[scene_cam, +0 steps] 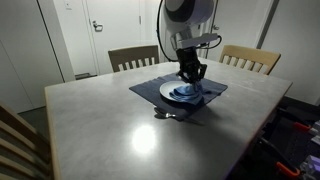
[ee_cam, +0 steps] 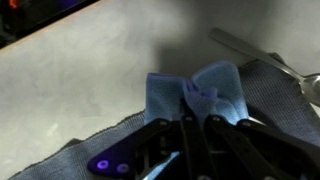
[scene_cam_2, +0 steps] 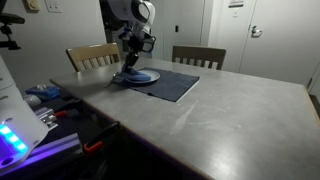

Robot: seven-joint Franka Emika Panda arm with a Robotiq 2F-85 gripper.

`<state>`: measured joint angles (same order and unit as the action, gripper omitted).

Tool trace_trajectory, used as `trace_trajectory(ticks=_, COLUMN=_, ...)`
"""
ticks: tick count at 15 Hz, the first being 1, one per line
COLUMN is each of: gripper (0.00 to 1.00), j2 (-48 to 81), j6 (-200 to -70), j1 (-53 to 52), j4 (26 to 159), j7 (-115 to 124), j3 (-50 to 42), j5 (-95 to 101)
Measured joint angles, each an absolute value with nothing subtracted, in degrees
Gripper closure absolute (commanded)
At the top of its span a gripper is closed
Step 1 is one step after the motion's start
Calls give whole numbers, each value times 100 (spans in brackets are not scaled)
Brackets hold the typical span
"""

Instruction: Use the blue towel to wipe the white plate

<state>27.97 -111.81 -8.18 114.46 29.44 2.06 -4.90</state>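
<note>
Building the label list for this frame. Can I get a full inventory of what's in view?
table: 1, grey, centre of both exterior views
placemat: 1, dark blue-grey, on the table near the two far chairs
white plate: 1, white, on the placemat
blue towel: 1, blue, bunched on the plate under the gripper
spoon: 1, metal, at the placemat's edge
chairs: 3, wooden, two at the far side, one at the near corner
doors: 2, pale, back wall
gripper: 1, dark, closed on the towel over the plate
arm: 1, pale grey, above the plate
</note>
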Motion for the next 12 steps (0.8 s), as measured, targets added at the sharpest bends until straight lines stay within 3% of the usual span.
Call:
trace_trajectory(ticks=6, gripper=98, j2=3017, j6=-10876, j1=-1165, j4=11351, j7=4255, j3=-208, j5=575)
trace_trajectory(ticks=12, gripper=98, j2=3103, j6=-12220, j1=-1273, j4=11350, j7=5459, j3=-246, j5=637)
